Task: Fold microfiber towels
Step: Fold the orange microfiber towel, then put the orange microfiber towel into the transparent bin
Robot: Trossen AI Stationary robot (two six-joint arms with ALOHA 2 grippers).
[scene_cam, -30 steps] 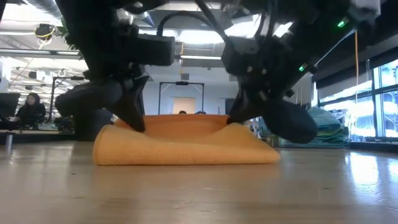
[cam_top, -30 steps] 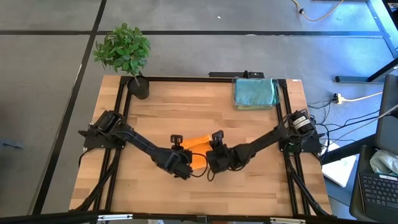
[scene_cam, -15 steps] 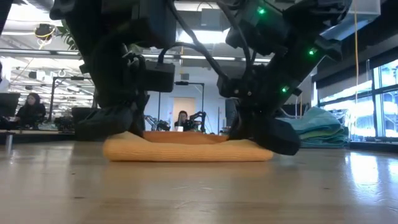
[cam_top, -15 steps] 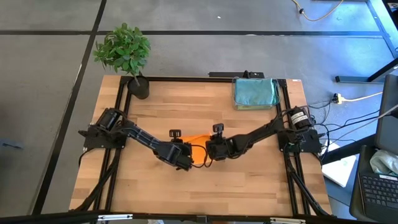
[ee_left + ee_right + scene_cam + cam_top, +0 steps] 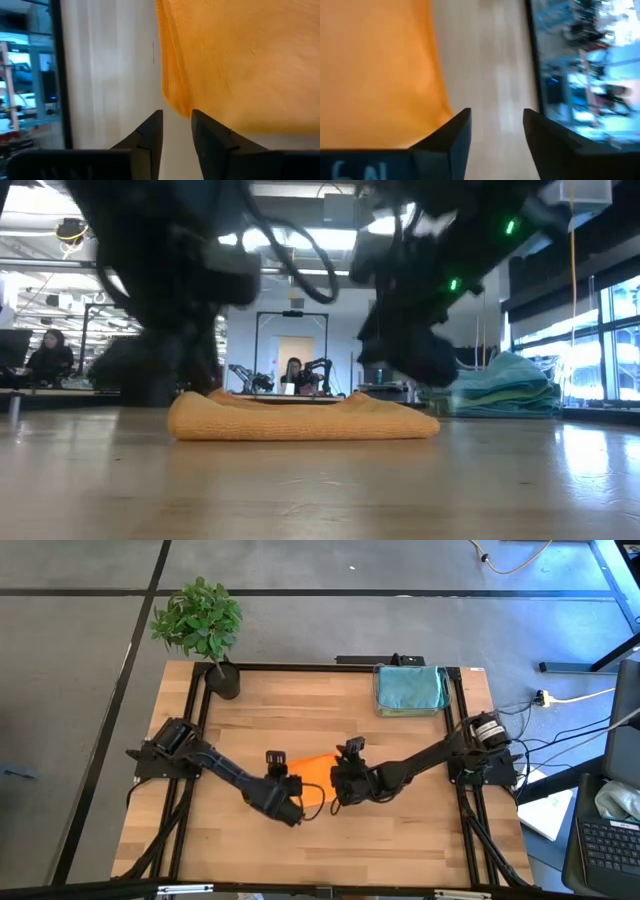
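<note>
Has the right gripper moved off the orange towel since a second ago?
Yes. The right gripper has lifted off the orange towel, which lies flat on the table.

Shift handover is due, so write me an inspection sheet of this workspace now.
Surface: pale wooden table top inside a black metal frame; bare wood around the work.
Job's things: orange microfiber towel lying folded and flat at mid-table; stack of folded teal and green towels at the far right corner.
Clutter: potted green plant at the far left corner.
Grippers: left gripper open, empty, at the orange towel's edge; right gripper open, empty, beside its opposite edge.
Cables: black cable looping between the two wrists; more cables on the floor right of the table.
Surroundings: grey floor; a seated person at a desk in the room behind.
</note>
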